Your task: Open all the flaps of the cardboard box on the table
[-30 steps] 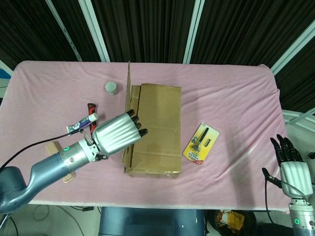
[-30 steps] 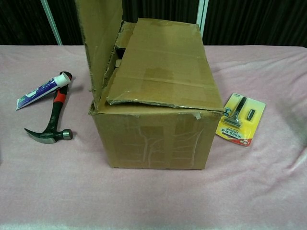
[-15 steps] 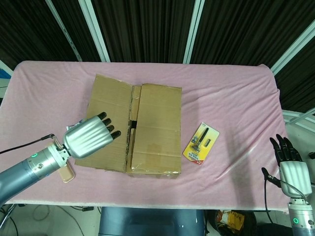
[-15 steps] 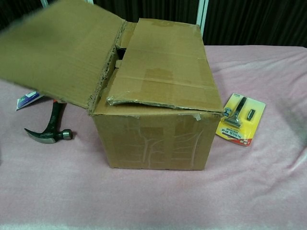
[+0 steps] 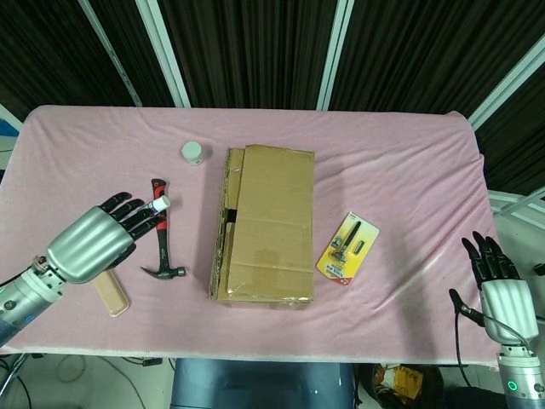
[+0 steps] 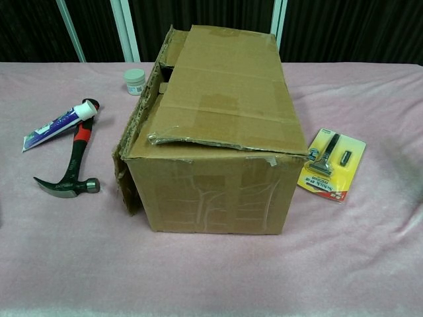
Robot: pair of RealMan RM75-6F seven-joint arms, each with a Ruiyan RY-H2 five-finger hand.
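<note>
The cardboard box (image 5: 266, 226) stands mid-table, also close up in the chest view (image 6: 211, 152). Its left long flap (image 6: 125, 177) hangs down against the box's left side. The right long flap (image 6: 225, 86) lies flat across the top, with a dark gap (image 5: 230, 213) along its left edge. My left hand (image 5: 92, 243) hovers left of the box, well apart from it, fingers spread and holding nothing. My right hand (image 5: 502, 288) is at the lower right off the table's corner, fingers spread and empty. Neither hand shows in the chest view.
A hammer (image 5: 160, 237) and a toothpaste tube (image 6: 59, 124) lie left of the box, partly under my left hand. A small white jar (image 5: 192, 153) sits behind them. A beige block (image 5: 111, 295) lies near the front edge. A yellow razor pack (image 5: 347, 247) lies right of the box.
The left flap swung from upright outward and down, and now hangs along the box's side. My left hand drew back to the left, away from the box. The right hand barely moved.
</note>
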